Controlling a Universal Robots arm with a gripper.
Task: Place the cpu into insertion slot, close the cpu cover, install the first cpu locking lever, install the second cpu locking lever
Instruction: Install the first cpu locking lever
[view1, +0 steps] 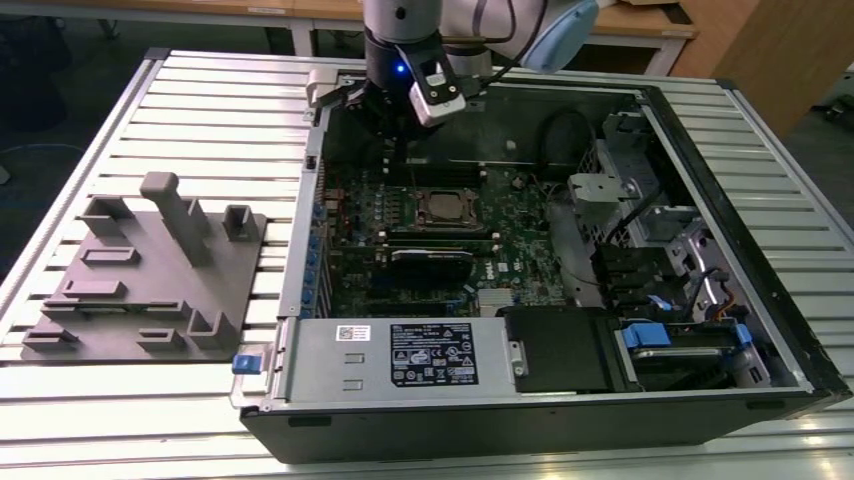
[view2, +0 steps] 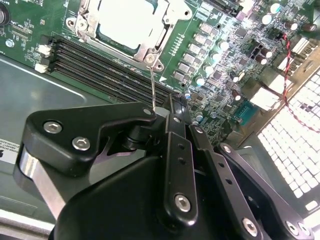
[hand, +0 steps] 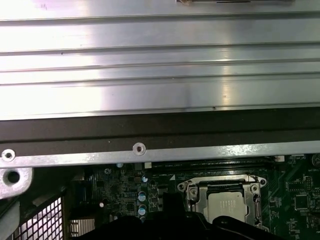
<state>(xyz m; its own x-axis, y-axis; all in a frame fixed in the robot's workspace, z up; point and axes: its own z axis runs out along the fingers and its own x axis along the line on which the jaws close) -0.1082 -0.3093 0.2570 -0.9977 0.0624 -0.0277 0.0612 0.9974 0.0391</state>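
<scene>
Cpu (view2: 127, 22) lies flat in the insertion slot (view1: 418, 210) on the green board (view2: 220, 85), and the cpu cover (view2: 148, 48) is down around it as a silver frame. The tool (view2: 162, 107) hangs near one corner of the slot and looks closed. A thin wire locking lever (view2: 152, 85) stands up from that corner to the tool's tip, but whether it is gripped I cannot tell.

Even overhead light brightens the slatted counter (view1: 200, 90) in the exterior view, while the computer case (view1: 534, 425) interior sits in shade. In the first wrist view broad glare washes the counter slats. In the second wrist view the vent grille (view2: 295, 145) burns white.
</scene>
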